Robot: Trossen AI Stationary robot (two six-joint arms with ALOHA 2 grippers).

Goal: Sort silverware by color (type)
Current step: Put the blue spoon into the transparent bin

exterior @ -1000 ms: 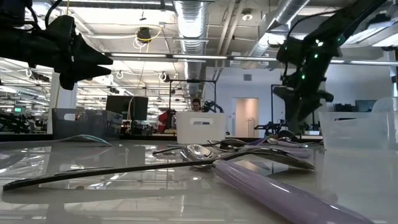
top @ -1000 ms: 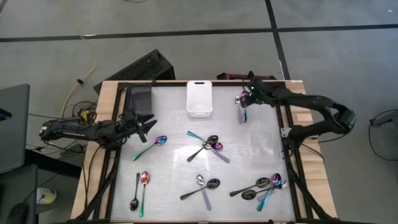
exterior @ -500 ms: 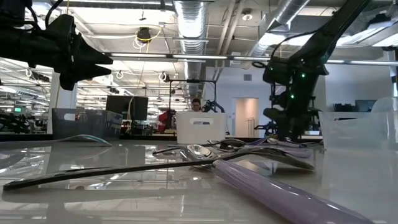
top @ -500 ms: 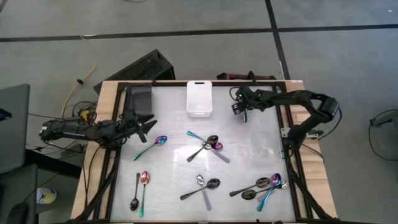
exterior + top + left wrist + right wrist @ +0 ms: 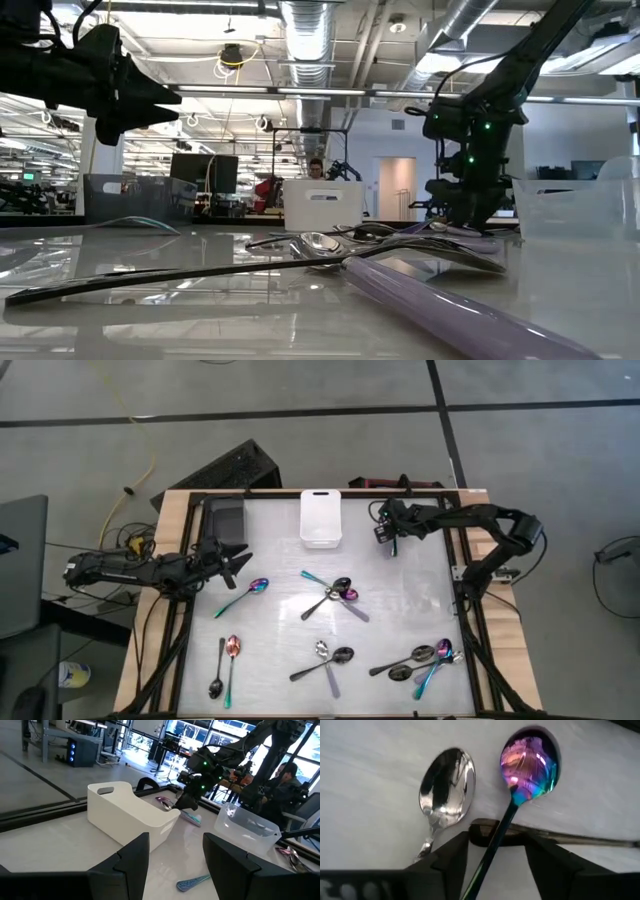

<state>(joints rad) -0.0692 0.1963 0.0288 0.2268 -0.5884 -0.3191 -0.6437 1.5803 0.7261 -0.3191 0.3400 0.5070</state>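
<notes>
At the table's far right lie three spoons: a rainbow spoon (image 5: 530, 762), a silver spoon (image 5: 447, 782) and a dark spoon whose handle (image 5: 560, 837) crosses under the rainbow one. My right gripper (image 5: 496, 852) (image 5: 386, 534) is low over them, slanting down and open, one finger on each side of the rainbow spoon's handle (image 5: 499, 840). My left gripper (image 5: 236, 561) (image 5: 175, 855) hangs open and level at the table's left edge, holding nothing. More spoons lie in groups at the middle (image 5: 335, 595), the near side (image 5: 328, 655) and the near right (image 5: 425, 660). My right gripper comes at the rainbow spoon from above at a slant, its fingers (image 5: 450, 862) along either side of the handle just behind the bowl. The spoon lies flat on the table. I cannot tell whether a finger touches the handle.
A white bin (image 5: 321, 517) stands at the far middle and a dark bin (image 5: 225, 517) at the far left. A clear bin (image 5: 247, 822) stands at the right. A lone rainbow spoon (image 5: 245, 595) and a pair of spoons (image 5: 225, 660) lie on the left.
My right gripper has come down toward the table and a little toward its left edge, onto the spoons at the far right, and has then stayed still. The spoons have not moved.
</notes>
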